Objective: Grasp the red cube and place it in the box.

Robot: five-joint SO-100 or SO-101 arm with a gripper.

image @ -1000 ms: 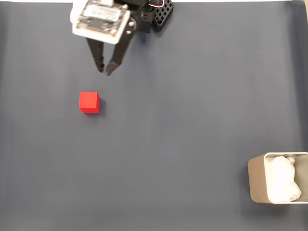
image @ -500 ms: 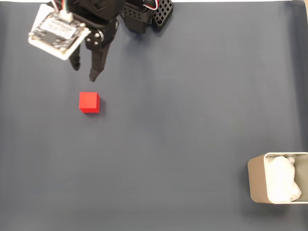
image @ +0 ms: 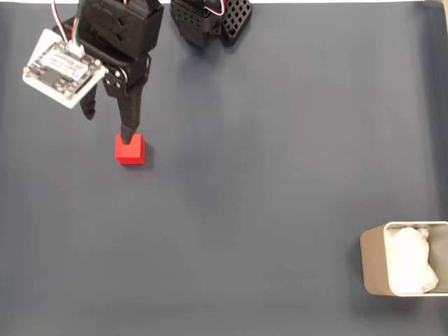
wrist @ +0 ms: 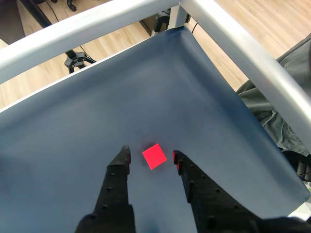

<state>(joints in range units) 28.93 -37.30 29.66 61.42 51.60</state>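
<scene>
small red cube (wrist: 154,156) — plain-sided, bright

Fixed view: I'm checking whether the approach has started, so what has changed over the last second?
The gripper swung toward the picture's left and came down toward the red cube; one fingertip now overlaps the cube's top edge in the fixed view, and the wrist view shows the cube between the open jaws, not gripped. The cube has not moved, and the box stayed at the lower right.

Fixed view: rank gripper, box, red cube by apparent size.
1. gripper, though it sits nearer the camera, so this is unsure
2. box, cut off by the frame edge
3. red cube
</scene>
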